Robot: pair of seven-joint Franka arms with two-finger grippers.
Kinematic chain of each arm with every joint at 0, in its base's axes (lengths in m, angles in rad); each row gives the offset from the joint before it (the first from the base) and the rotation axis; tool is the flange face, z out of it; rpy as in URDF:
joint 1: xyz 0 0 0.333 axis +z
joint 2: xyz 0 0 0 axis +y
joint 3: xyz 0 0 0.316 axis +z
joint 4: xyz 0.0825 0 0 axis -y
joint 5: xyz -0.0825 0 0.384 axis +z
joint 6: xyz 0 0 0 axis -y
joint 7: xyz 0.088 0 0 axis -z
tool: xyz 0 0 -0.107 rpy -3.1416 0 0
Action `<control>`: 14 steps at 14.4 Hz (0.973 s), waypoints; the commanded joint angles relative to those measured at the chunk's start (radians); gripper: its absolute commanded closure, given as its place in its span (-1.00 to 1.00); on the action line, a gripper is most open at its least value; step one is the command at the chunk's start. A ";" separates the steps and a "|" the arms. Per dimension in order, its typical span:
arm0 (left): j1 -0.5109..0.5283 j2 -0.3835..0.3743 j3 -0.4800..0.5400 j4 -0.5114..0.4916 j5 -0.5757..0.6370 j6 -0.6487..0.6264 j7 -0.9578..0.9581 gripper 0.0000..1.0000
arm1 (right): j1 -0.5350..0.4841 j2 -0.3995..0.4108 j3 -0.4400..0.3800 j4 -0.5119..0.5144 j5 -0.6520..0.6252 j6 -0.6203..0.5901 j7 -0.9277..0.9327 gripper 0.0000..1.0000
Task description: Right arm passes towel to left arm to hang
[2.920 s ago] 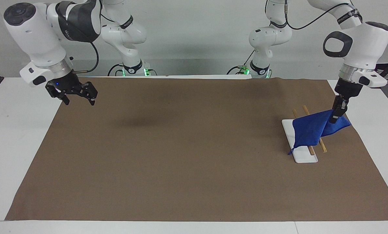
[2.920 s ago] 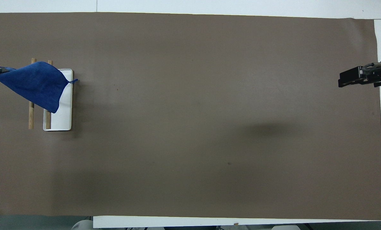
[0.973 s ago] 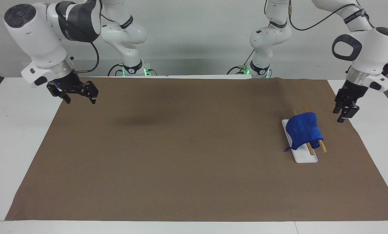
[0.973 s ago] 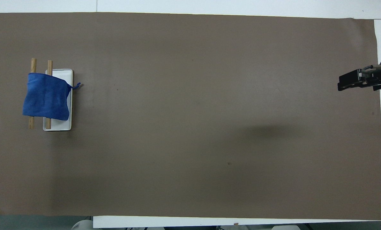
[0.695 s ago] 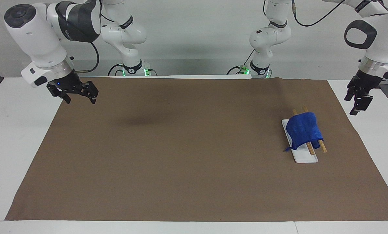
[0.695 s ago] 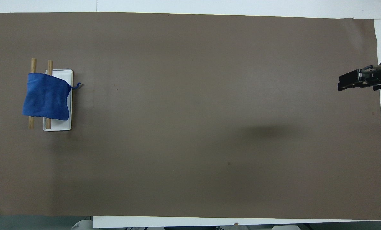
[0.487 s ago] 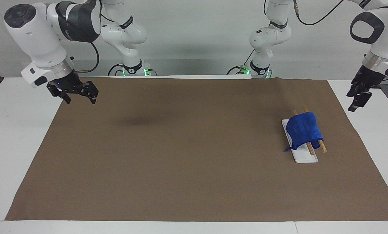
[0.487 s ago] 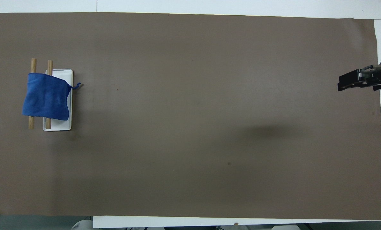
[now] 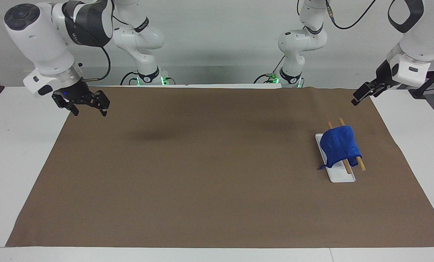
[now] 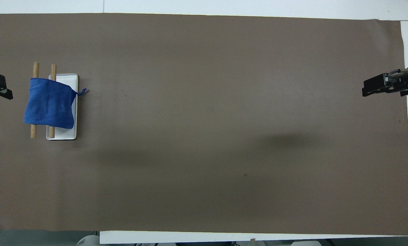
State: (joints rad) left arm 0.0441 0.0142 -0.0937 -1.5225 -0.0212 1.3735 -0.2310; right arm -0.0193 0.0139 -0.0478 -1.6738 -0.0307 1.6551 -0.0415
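L gripper (image 9: 359, 96) raised; R gripper (image 9: 89, 107) open, waiting.

We see the towel (image 9: 340, 146) as a soft, matt blue terry cloth with a nubby nap, its surface lightly rumpled. It drapes over two wooden rods (image 10: 36, 70) of pale, smooth, unvarnished-looking wood. Under them lies a white tray (image 10: 68, 133) that looks like smooth plastic with a slight sheen. The brown table cover (image 9: 209, 171) looks like matt paper or thin fabric; we cannot tell which. At its 1 o'clock corner in the facing view it shows faint wrinkles. The right gripper (image 9: 89, 105) and left gripper (image 9: 361, 95) look like matt black plastic, the arms' shells glossy white.
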 commanded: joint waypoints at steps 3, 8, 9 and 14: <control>-0.032 -0.049 0.000 -0.028 0.024 -0.045 0.101 -0.99 | -0.004 -0.018 0.000 0.014 0.000 0.000 -0.004 -1.00; -0.047 -0.080 0.000 -0.068 0.020 0.003 0.140 -0.99 | -0.008 -0.018 0.003 0.009 0.000 0.000 -0.003 -1.00; -0.049 -0.082 0.000 -0.068 0.020 0.007 0.137 -0.99 | -0.008 -0.020 0.003 0.008 0.000 0.000 -0.003 -1.00; -0.050 -0.091 -0.001 -0.084 0.020 0.047 0.142 -0.99 | -0.010 -0.022 0.003 0.005 0.000 -0.009 -0.004 -1.00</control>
State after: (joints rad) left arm 0.0047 -0.0440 -0.0983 -1.5605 -0.0208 1.3790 -0.1025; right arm -0.0197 0.0027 -0.0507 -1.6592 -0.0307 1.6537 -0.0415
